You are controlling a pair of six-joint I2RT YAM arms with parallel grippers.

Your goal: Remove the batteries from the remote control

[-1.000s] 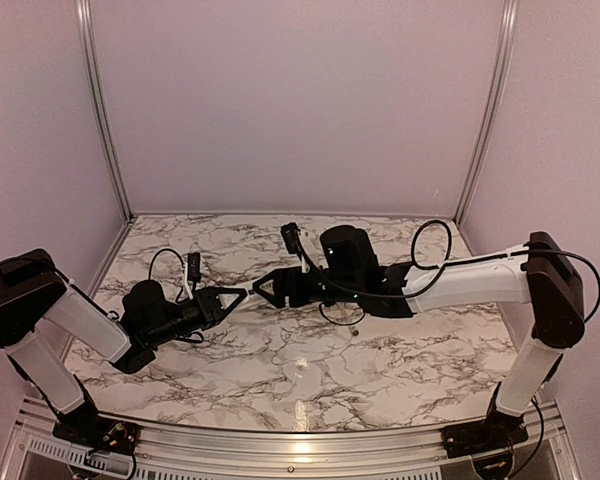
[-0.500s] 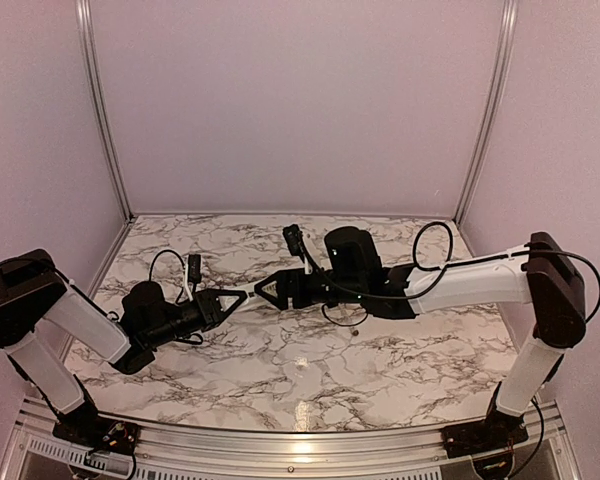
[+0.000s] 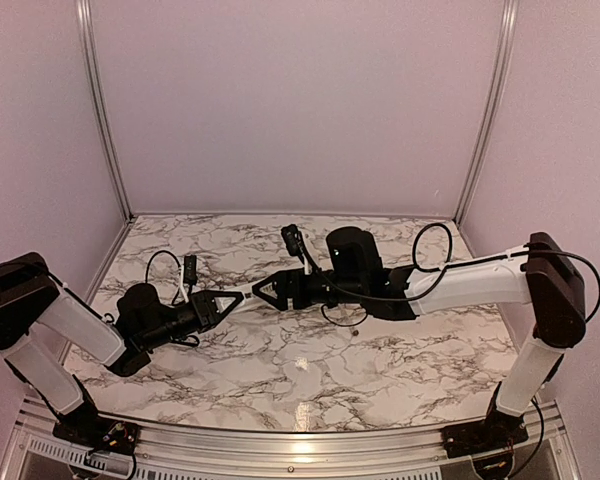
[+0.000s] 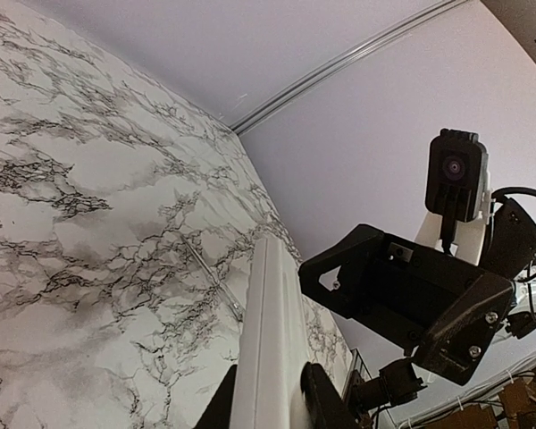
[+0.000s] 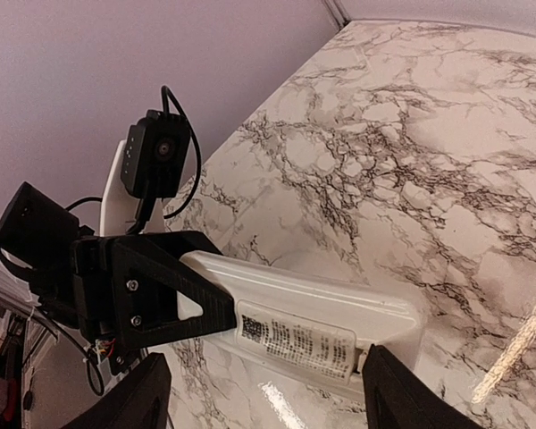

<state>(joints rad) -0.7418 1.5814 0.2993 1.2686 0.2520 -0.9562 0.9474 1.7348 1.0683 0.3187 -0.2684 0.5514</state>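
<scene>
My left gripper (image 3: 238, 298) is shut on the white remote control (image 3: 251, 295) and holds it level above the marble table (image 3: 310, 380). In the left wrist view the remote (image 4: 272, 304) runs up from between my fingers (image 4: 326, 398). The right wrist view shows its back (image 5: 277, 295) with a printed label (image 5: 295, 344) and the compartment closed. My right gripper (image 3: 264, 290) is open and faces the remote's free end, with its jaws wide apart on either side of that end (image 5: 272, 402). The batteries are hidden.
A thin grey pen-like rod (image 4: 211, 276) lies on the table beyond the remote. A small dark thing (image 3: 355, 322) lies on the table under the right arm's cable. Walls close the table at the back and on both sides.
My left arm has drawn back slightly to the left with the remote. The right gripper has stayed open at the remote's end.
</scene>
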